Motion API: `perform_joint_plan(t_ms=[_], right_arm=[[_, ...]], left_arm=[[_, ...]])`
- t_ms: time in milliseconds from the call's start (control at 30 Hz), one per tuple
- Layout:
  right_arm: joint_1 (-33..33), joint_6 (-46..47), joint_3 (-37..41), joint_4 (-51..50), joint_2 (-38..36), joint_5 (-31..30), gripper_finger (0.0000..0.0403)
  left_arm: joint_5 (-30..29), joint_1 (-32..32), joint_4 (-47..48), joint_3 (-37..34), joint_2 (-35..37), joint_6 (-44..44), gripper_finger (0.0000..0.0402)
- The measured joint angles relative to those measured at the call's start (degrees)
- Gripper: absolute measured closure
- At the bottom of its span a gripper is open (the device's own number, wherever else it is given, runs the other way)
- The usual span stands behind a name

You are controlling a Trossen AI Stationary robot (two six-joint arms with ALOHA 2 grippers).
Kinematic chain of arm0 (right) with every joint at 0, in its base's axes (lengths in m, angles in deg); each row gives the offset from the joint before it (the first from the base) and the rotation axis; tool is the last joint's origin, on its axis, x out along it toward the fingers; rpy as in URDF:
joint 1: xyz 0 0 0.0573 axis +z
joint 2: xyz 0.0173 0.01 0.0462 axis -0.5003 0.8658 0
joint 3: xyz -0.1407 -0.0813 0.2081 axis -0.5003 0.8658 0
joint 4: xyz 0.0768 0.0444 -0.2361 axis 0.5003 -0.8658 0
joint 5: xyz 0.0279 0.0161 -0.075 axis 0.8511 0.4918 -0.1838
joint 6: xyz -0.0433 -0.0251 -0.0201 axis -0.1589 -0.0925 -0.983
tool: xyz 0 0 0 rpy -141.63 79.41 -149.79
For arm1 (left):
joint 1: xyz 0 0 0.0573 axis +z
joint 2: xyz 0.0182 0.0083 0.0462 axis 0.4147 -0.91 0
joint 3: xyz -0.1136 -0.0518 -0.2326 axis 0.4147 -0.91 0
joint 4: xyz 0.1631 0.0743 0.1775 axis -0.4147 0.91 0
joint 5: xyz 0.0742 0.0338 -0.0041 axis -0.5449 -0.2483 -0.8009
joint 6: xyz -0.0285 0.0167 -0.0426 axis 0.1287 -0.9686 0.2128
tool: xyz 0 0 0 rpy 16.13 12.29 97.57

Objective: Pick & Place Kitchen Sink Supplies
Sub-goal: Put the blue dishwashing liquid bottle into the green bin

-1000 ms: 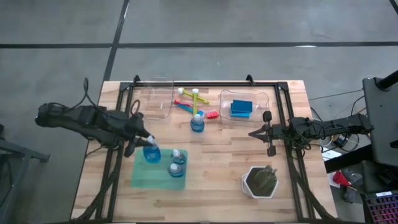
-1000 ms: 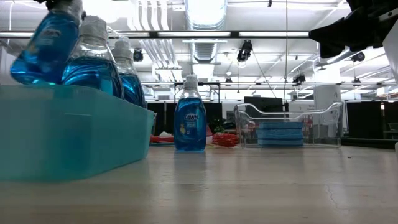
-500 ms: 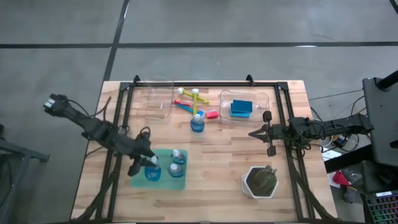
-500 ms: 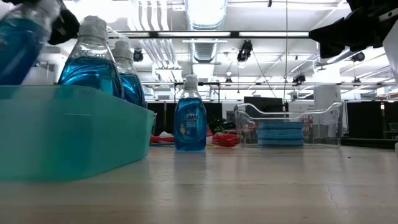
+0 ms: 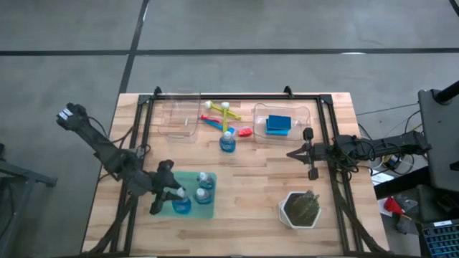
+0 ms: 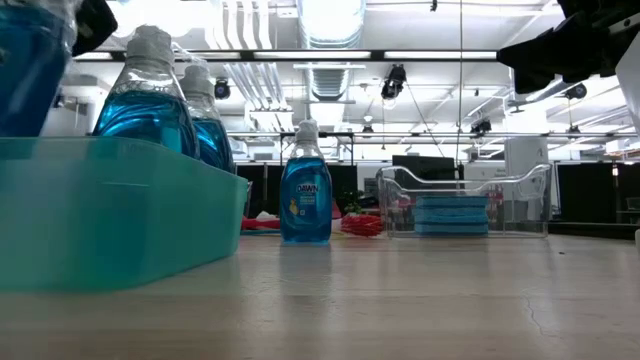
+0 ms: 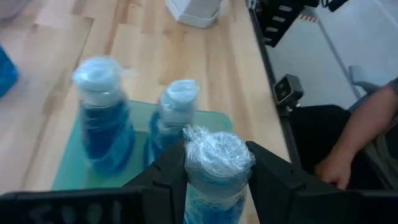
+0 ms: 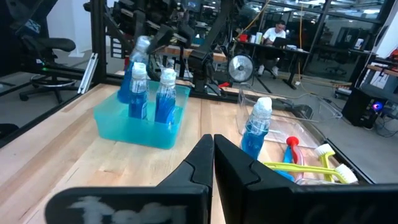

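Observation:
My left gripper (image 5: 174,192) holds a clear bottle of blue liquid (image 5: 181,205) inside the translucent green tray (image 5: 159,208), at its near left. Two more bottles (image 5: 204,178) (image 5: 204,194) stand in the tray beside it. A fourth bottle (image 5: 227,141) stands on the table at mid-far. Blue sponges (image 5: 278,125) lie in a clear bin. Yellow-green, blue and pink brushes (image 5: 222,115) lie at the far middle. My right gripper (image 5: 290,153) is shut and empty at the right. My left gripper pinches the bottle's neck just under its white cap (image 7: 217,157) between its two fingers (image 7: 169,174), one on each side. The bottle is tilted with its lower part behind the tray wall (image 6: 30,70). Whether its base rests on the tray floor I cannot tell.
An empty clear bin (image 5: 179,115) stands at the far left. A white hexagonal pot with a dark plant (image 5: 300,209) stands at the near right. A black frame rail (image 5: 140,143) runs around the table. A person's arm (image 7: 348,149) shows beyond the table edge.
My left gripper has carried the bottle from above the tray's far left corner toward the table's near edge and down into the tray. The bottle is still tilted. The other bottles have stayed in place.

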Motion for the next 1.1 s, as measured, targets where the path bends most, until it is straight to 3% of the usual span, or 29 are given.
perform_joint_plan(t_ms=[300, 533, 1100], right_arm=[[0.01, -0.04, 0.00, 0.00, 0.00, 0.00, 0.0394], [0.00, 0.08, 0.00, 0.00, 0.00, 0.00, 0.0394], [0.00, 0.03, 0.00, 0.00, 0.02, 0.00, 0.0394]], left_arm=[[-3.64, -1.04, -9.38, 0.00, -5.47, -6.05, 0.0271], [-10.99, -1.04, -13.27, 0.02, -9.86, -7.64, 0.0271], [-11.26, -1.02, -22.04, 0.02, -20.63, -10.41, 0.0270]])
